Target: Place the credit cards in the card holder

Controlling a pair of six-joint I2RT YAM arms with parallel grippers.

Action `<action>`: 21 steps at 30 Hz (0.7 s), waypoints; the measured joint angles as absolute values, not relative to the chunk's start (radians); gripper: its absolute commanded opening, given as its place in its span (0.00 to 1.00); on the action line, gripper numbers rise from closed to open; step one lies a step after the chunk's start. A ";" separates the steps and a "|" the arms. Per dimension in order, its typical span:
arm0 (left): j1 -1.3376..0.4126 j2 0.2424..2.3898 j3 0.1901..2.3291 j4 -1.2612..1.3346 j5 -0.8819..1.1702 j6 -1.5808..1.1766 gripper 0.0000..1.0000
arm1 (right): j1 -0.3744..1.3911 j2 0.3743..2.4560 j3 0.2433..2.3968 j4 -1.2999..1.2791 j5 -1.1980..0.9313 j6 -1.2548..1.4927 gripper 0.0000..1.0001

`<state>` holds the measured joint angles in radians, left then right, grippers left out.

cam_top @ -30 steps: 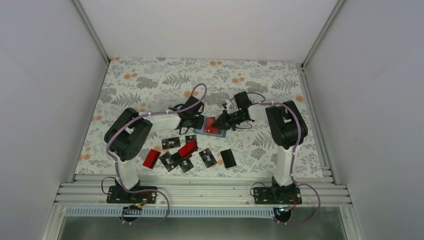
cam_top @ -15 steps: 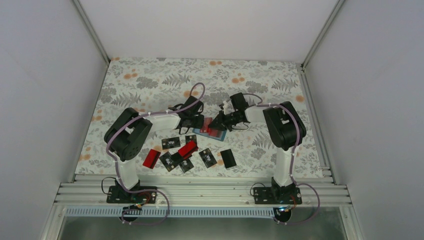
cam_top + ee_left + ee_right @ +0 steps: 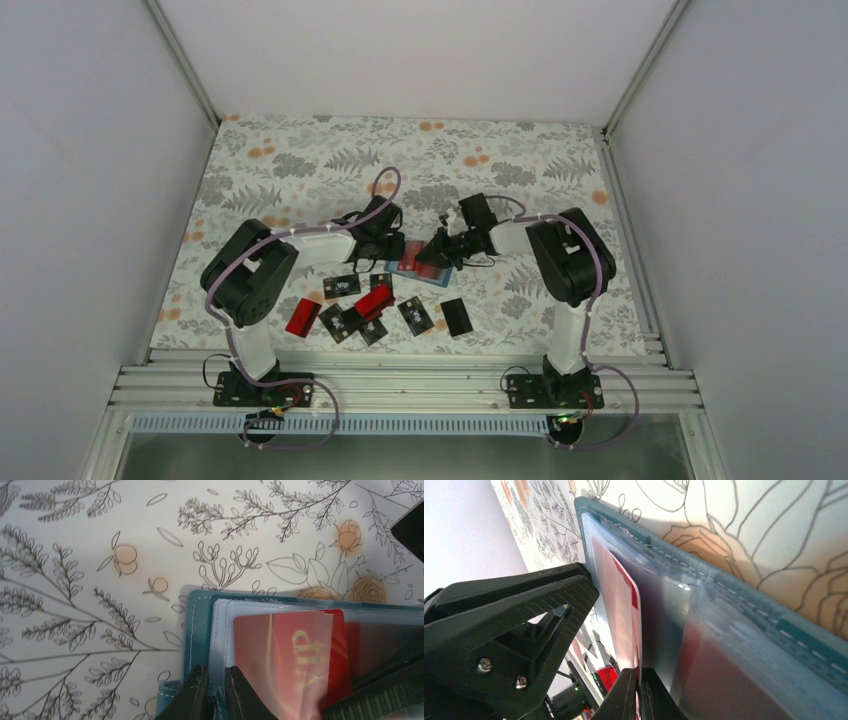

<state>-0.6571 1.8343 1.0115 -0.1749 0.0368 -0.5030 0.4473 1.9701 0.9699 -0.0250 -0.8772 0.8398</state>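
Note:
The teal card holder [image 3: 413, 264] lies open on the floral cloth between my two grippers. In the left wrist view my left gripper [image 3: 216, 687] is shut on the edge of a clear sleeve, right beside the holder's teal border [image 3: 197, 625]. A red credit card [image 3: 285, 655] marked VIP sits partly inside that sleeve. My right gripper [image 3: 639, 682] is shut on that red card's [image 3: 624, 605] trailing edge, and the card looks edge-on in the right wrist view. Several loose red and black credit cards [image 3: 374, 299] lie nearer the arm bases.
The loose cards spread from a red one [image 3: 302, 316] on the left to a black one [image 3: 456, 316] on the right. White walls and metal rails close in the cloth-covered table [image 3: 300, 160]. The left gripper's black fingers [image 3: 524, 605] stand close beside the right gripper.
Both grippers and the card holder have shifted a little to the left and nearer. The right gripper still holds the red card. The left jaws have narrowed onto the sleeve.

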 measured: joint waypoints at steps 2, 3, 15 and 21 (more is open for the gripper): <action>-0.656 1.821 0.998 -0.178 0.042 -0.520 0.11 | 0.453 1.967 0.961 -0.012 -0.873 0.855 0.04; -0.656 1.814 0.991 -0.178 0.045 -0.530 0.12 | 0.458 1.965 0.956 -0.002 -0.867 0.866 0.04; -0.653 1.731 0.938 -0.202 0.084 -0.593 0.27 | 0.484 1.962 0.946 0.028 -0.837 0.897 0.13; -0.653 1.694 0.927 -0.228 0.078 -0.592 0.34 | 0.485 1.947 0.946 0.002 -0.824 0.881 0.27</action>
<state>-0.6525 1.6936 0.9272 -0.2279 0.0784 -0.5922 0.4847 1.9472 0.9463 0.0017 -0.8238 0.8810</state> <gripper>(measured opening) 0.315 0.201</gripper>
